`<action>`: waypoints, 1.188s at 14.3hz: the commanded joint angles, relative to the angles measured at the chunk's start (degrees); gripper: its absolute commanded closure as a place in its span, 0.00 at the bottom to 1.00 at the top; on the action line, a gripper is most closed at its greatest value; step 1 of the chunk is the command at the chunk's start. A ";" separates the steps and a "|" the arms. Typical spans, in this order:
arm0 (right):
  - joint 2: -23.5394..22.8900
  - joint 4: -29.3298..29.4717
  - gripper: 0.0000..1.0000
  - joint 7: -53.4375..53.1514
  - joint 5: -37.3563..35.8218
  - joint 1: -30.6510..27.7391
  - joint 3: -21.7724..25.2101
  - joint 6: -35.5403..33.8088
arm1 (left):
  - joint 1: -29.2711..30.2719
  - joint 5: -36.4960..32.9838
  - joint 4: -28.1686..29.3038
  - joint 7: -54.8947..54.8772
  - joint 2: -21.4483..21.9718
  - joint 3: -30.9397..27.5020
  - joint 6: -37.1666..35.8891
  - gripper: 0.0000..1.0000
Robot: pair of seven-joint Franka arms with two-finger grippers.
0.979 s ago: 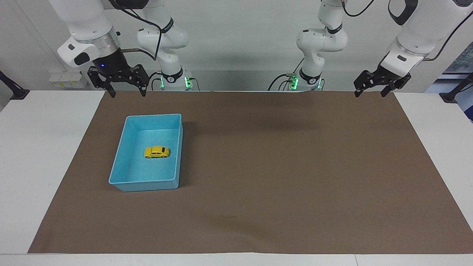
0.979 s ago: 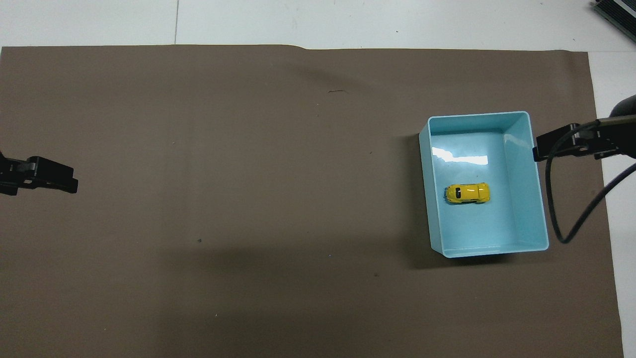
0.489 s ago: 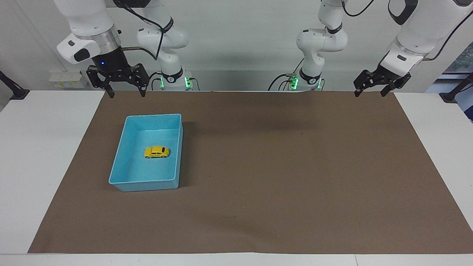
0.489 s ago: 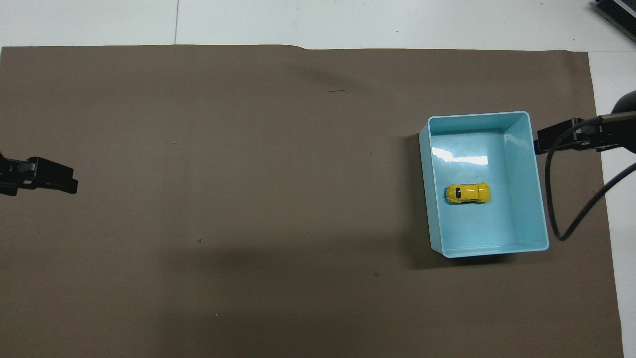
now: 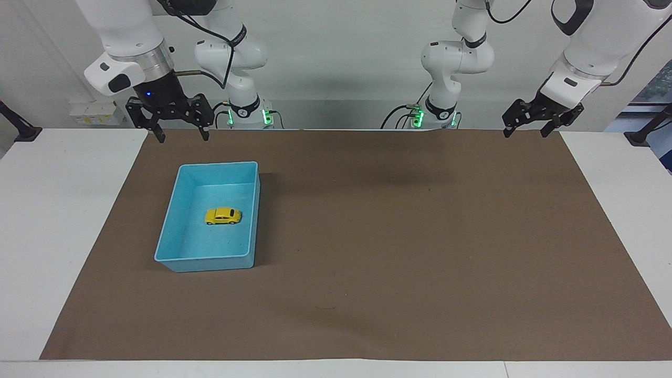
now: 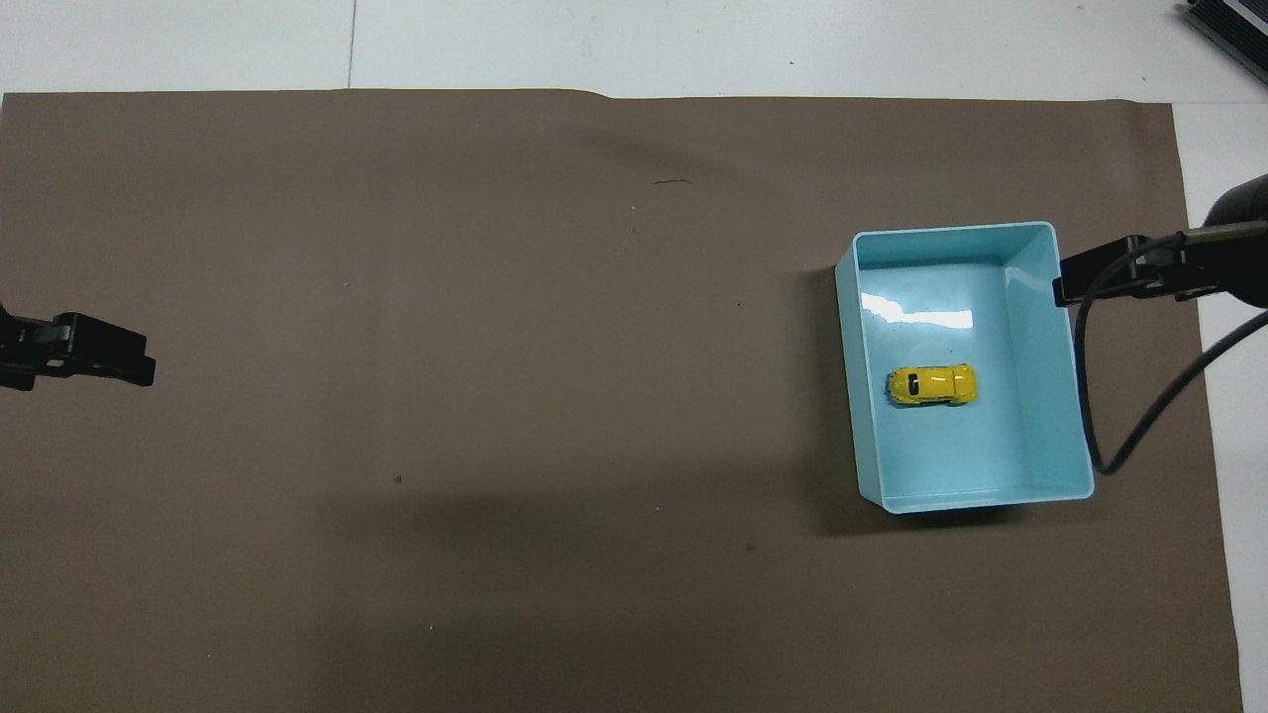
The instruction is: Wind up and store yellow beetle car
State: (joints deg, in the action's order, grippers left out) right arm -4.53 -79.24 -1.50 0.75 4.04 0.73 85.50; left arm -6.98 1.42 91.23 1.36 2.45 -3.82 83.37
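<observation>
One yellow beetle car [image 5: 223, 216] inside light-blue bin [image 5: 170, 224].

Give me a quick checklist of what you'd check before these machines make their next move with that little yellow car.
1. Yellow beetle car on its wheels inside the light-blue bin: ok.
2. Nothing lying on top of the car: ok.
3. Right gripper open, empty, raised near the bin's robot-side end: ok.
4. Left gripper open, empty, waiting at its own end of the table: ok.
5. Car already wound up: cannot tell.
6. Brown mat lying flat: ok.
</observation>
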 commanded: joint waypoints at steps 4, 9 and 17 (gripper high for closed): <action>1.28 -1.71 0.00 1.23 0.92 -0.70 -0.46 1.16 | 0.65 0.34 1.93 0.40 1.68 0.48 -0.31 0.00; 1.19 -1.62 0.00 1.41 0.92 -0.96 -0.20 1.16 | 0.47 0.25 1.93 0.40 1.69 0.48 -0.32 0.00; 1.19 -1.62 0.00 1.59 0.83 -1.14 -0.03 0.72 | 0.74 0.34 1.93 -0.05 1.69 0.48 -0.67 0.00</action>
State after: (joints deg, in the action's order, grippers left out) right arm -4.53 -79.32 -1.50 0.82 3.76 0.82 85.52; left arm -6.98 1.42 91.47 1.35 2.45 -3.76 83.14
